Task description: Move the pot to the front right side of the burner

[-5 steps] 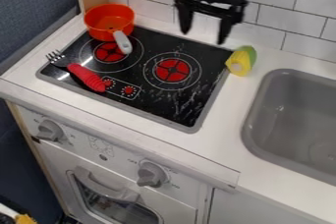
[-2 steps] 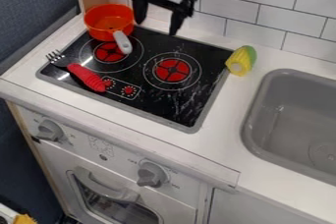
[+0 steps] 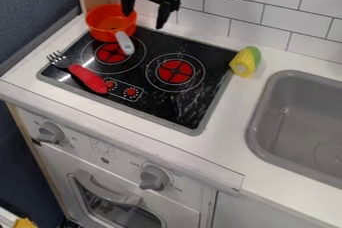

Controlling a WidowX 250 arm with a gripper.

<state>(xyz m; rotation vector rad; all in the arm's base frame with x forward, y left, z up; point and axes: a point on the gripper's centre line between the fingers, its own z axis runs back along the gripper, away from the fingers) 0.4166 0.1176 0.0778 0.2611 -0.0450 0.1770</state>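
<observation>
The black gripper [image 3: 143, 20] hangs over the back of the stove, its two fingers spread wide with a gap between them. The orange pot [image 3: 100, 33] is at the back left corner of the cooktop [image 3: 184, 106], to the left of the gripper in the view. One finger overlaps the right side of its rim, though whether they touch cannot be told; the other points down farther right, apart from the pot. Round-walled, smooth and plastic-looking, the pot stands upright, its rounded pale grey handle [image 3: 125, 43] slanting toward the front right over the left burner [image 3: 112, 53].

The cooktop is glossy black with whitish scuffs and a grey border, and its right burner [image 3: 176, 71] is a red disc inside thin rings. A fork [image 3: 85, 78] with metallic tines and a ridged red grip lies across the front left. Yellow corn [image 3: 245, 62] with a green side rests at the back right edge, near the smooth grey sink [image 3: 270, 87].
</observation>
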